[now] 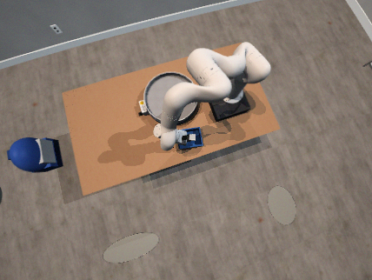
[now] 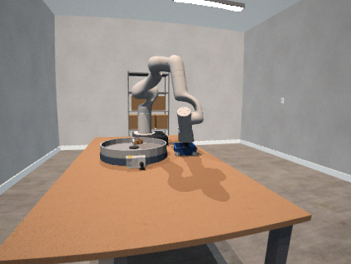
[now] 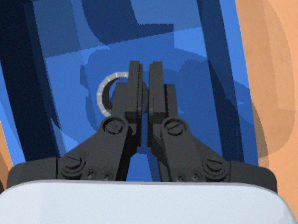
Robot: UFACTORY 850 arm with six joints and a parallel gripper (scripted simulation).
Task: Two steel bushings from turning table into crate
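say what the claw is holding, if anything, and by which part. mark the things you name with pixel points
a steel bushing (image 3: pixel 102 95), pinched by one side of its wall, one finger of the claw (image 1: pixel 185 138) (image 2: pixel 186 145) (image 3: pixel 145 67) inside the ring
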